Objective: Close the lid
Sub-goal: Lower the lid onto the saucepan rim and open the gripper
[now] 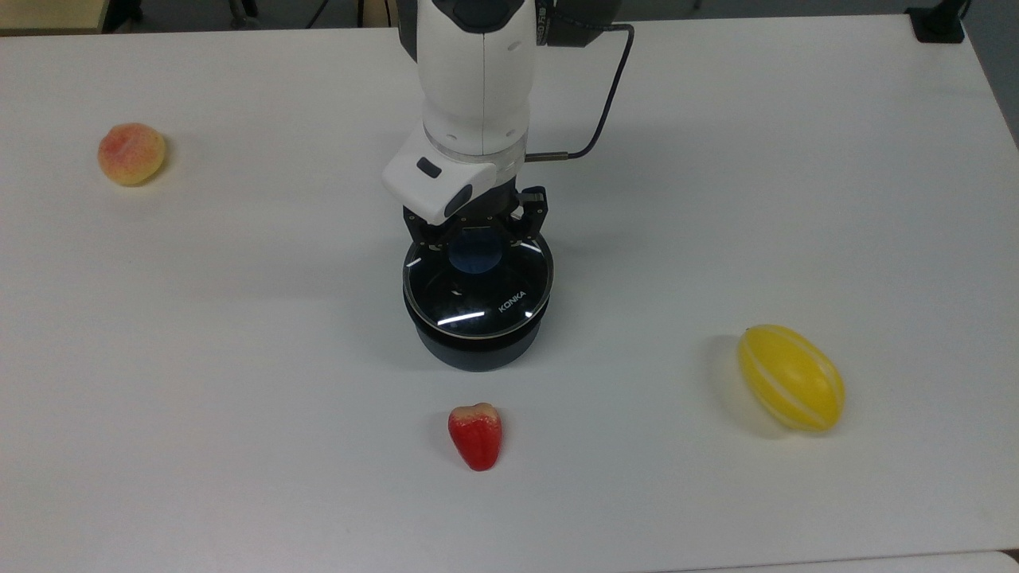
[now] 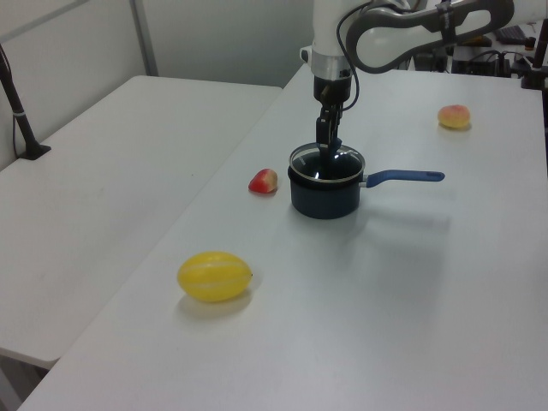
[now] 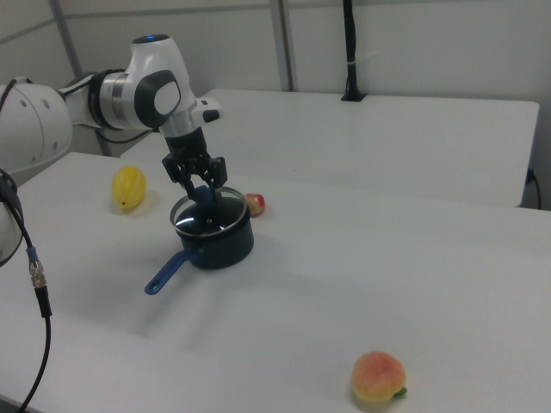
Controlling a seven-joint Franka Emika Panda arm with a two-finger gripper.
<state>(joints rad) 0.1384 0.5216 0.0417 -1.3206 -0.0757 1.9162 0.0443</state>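
Note:
The round glass lid with its steel rim and "KONKA" lettering sits right over the black saucepan, covering its mouth at about rim height. I cannot tell whether it rests fully on the rim. My gripper reaches down from above and is shut on the lid's blue knob. In the left view the gripper holds the lid over the saucepan, whose blue handle points to the left view's right. In the right view the lid looks slightly tilted on the saucepan.
A peach lies at the top view's far left. A red fruit lies just in front of the saucepan, and a yellow melon at the top view's right. A second white table adjoins at the left view's left.

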